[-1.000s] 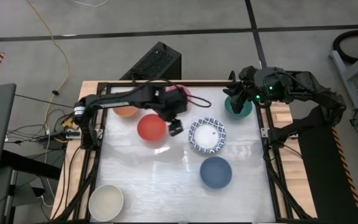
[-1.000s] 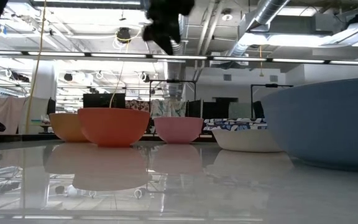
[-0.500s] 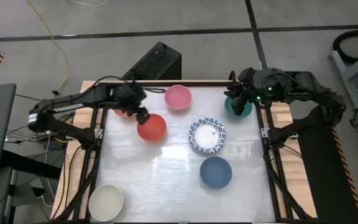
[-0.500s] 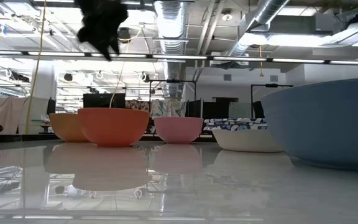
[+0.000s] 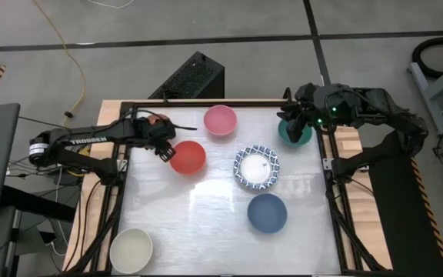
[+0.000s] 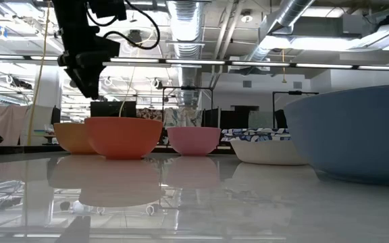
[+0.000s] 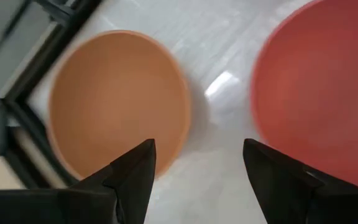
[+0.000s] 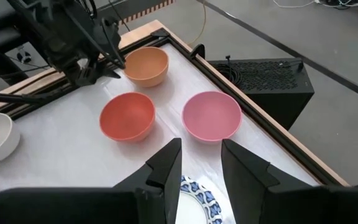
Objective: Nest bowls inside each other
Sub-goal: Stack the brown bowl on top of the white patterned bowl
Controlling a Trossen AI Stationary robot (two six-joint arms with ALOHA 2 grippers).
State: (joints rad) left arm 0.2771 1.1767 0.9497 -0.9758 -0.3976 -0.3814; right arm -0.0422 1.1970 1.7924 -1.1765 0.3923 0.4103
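Left gripper (image 7: 194, 165): my fingers spread wide, empty, above the gap between two bowls.
Orange bowl (image 7: 118, 102): far-left corner, just left of my fingertips.
Red bowl (image 7: 319, 93): just right of them.
Right gripper (image 8: 197, 163): part open, empty, over the far-right green bowl (image 5: 293, 132).
Nearer arm: left.

An orange bowl (image 7: 117, 99) and a red bowl (image 7: 319, 93) sit upright, apart, just under the left gripper (image 7: 197, 168), one beside each finger. A pink bowl (image 5: 220, 120) lies beyond the red one. A blue-patterned white bowl (image 5: 256, 168) (possibly a nested stack), a blue bowl (image 5: 267, 212) and a cream bowl (image 5: 131, 249) lie farther off. A dark green bowl (image 5: 293, 132) sits below the right gripper (image 5: 289, 115).
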